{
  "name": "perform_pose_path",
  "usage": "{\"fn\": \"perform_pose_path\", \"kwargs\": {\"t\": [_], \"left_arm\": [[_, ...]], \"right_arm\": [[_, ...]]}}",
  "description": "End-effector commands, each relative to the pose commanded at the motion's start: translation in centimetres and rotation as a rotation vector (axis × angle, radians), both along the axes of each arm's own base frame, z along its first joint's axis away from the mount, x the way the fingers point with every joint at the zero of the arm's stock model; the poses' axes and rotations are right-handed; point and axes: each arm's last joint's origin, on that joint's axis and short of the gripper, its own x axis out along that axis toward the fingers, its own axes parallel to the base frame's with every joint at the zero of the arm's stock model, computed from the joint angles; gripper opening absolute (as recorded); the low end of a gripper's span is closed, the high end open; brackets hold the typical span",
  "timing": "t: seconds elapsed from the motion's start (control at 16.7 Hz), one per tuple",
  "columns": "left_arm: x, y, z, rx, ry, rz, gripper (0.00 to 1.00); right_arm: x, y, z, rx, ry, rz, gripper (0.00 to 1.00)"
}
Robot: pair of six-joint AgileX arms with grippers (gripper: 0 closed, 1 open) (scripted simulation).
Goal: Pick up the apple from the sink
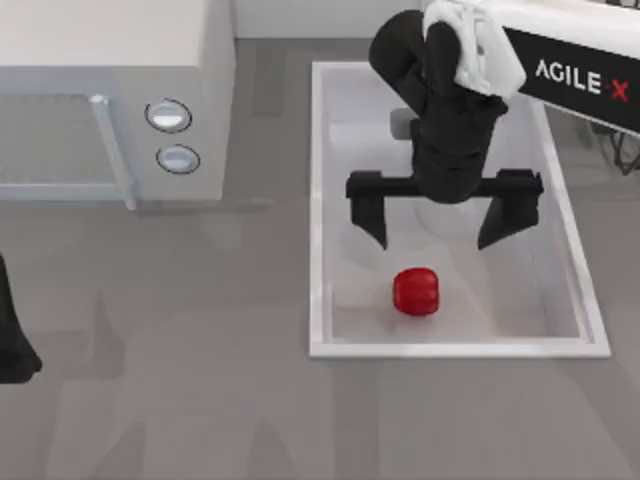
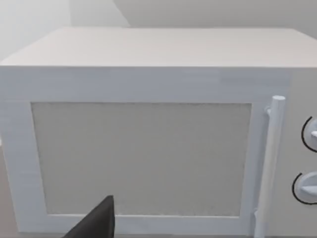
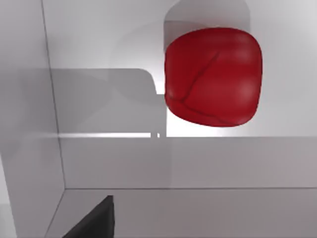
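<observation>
- One apple (image 1: 416, 291) lies on the sink (image 1: 318, 200) floor, near its front wall.
- Right gripper (image 1: 442, 222) hovers above, fingers spread wide, empty.
- Glossy, round, likely slippery: grip across its widest middle.
- Left arm parked at table's left.

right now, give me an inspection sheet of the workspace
surface: grey table, bare in front
job's things: apple resting on the floor of the sink, near its front wall
clutter: white microwave at rear left, door shut
grippers: right gripper above the sink behind the apple, fingers open; left arm parked at the table's left edge
cables: dark cables at right edge
surroundings: nothing seen
</observation>
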Motion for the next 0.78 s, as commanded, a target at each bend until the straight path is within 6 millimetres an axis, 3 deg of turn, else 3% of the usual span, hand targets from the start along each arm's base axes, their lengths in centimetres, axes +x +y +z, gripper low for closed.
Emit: {"fn": "perform_pose_path", "kwargs": {"t": [0.12, 0.24, 0.66, 0.78], "left_arm": [[0.0, 0.0, 0.0, 0.000, 0.000, 0.000, 1.00], [0.0, 0.0, 0.0, 0.000, 0.000, 0.000, 1.00], [0.0, 0.0, 0.0, 0.000, 0.000, 0.000, 1.00], [0.0, 0.0, 0.0, 0.000, 0.000, 0.000, 1.00]], "right_arm": [[0.1, -0.2, -0.1, 0.000, 0.000, -0.004, 1.00], [0.2, -0.1, -1.6, -0.003, 0.007, -0.004, 1.00], [0.5, 0.2, -12.5, 0.009, -0.015, -0.001, 1.00], [0.1, 0.1, -14.7, 0.003, -0.004, 0.000, 1.00]]}}
